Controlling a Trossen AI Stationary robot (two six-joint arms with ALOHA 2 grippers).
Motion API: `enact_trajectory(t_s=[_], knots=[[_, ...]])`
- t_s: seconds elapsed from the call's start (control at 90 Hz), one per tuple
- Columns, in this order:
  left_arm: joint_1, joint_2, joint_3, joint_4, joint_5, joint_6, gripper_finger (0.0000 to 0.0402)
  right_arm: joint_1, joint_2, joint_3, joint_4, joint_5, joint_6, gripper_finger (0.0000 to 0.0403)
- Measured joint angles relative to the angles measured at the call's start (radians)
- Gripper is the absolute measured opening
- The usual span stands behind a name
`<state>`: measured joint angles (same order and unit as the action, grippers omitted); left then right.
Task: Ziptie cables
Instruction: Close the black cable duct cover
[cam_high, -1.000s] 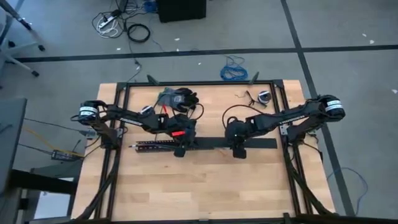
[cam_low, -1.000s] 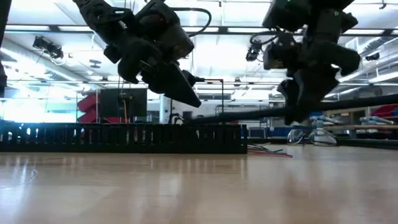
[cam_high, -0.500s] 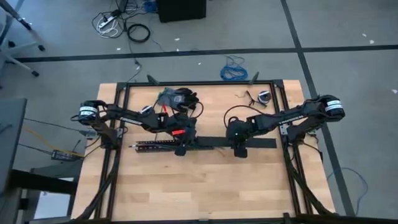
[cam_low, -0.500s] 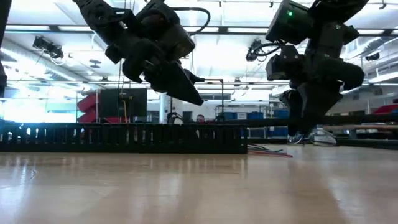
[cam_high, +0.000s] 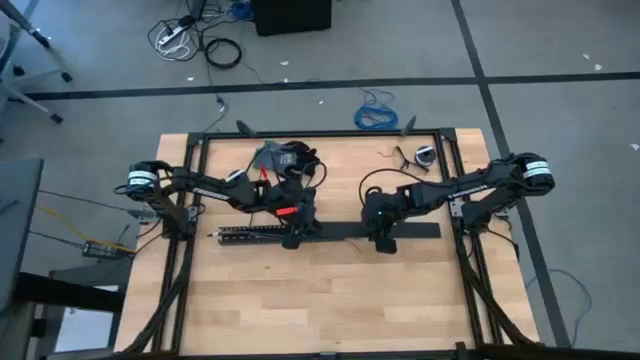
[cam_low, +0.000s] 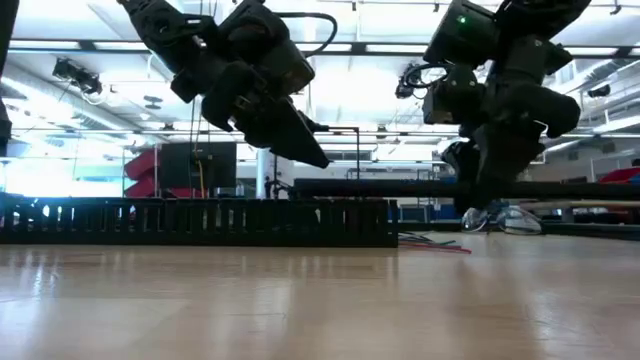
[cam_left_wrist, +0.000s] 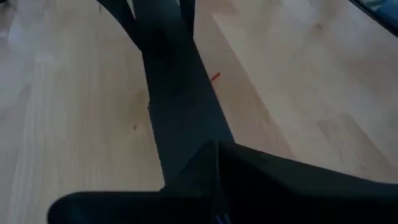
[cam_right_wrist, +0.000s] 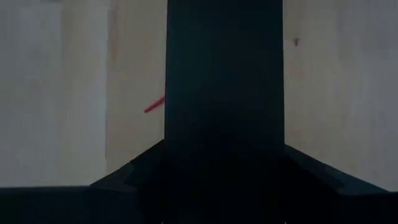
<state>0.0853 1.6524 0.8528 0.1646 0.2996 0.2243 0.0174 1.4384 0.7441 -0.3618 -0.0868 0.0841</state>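
Note:
A long flat black strip (cam_high: 370, 231) hangs level a little above the table's middle, and only my right gripper is shut on it. My left gripper (cam_high: 292, 238) is at its left end, my right gripper (cam_high: 385, 240) near its middle. A black slotted duct (cam_high: 250, 235) lies on the table left of the strip, standing on its base (cam_low: 200, 222). Thin red and dark cables (cam_low: 430, 243) lie on the wood at the duct's right end. A red bit of them (cam_right_wrist: 154, 106) shows beside the strip. My left gripper is shut over the strip's left end (cam_left_wrist: 180, 143) with nothing between its two fingers, slanting down from the table's far left. The strip (cam_left_wrist: 168, 62) runs straight out ahead of the fingers, clear of the table. My right gripper pinches the strip near its middle (cam_low: 478, 189), its fingers pointing down from above and lying across it. The strip (cam_right_wrist: 224, 74) passes level between the fingers, lifted clear of the wood, and its free right end (cam_high: 432, 230) sticks out toward the table's right edge.
A heap of dark parts and wires (cam_high: 285, 158) sits at the table's far middle, and a small round object (cam_high: 425, 155) at the far right. Black frame rails (cam_high: 462, 230) run along the table's sides. A blue coiled cable (cam_high: 378, 112) lies on the floor beyond.
The strip has gone from slanting, right end higher, to level; its right part has come down while the left end stayed in place. My right gripper has tipped and lowered a little with it. Both stay shut.

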Motion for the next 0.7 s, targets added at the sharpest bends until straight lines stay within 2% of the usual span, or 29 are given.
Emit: enact_trajectory(t_s=[0.211,0.7], knots=[[0.000,0.000,0.000,0.000,0.000,-0.001,0.0012,0.000,0.041,0.000,0.029,-0.049,0.009,0.0229],[0.000,0.000,0.001,-0.002,0.000,-0.002,0.0012,0.000,0.071,0.001,0.089,-0.055,0.010,0.0229]])
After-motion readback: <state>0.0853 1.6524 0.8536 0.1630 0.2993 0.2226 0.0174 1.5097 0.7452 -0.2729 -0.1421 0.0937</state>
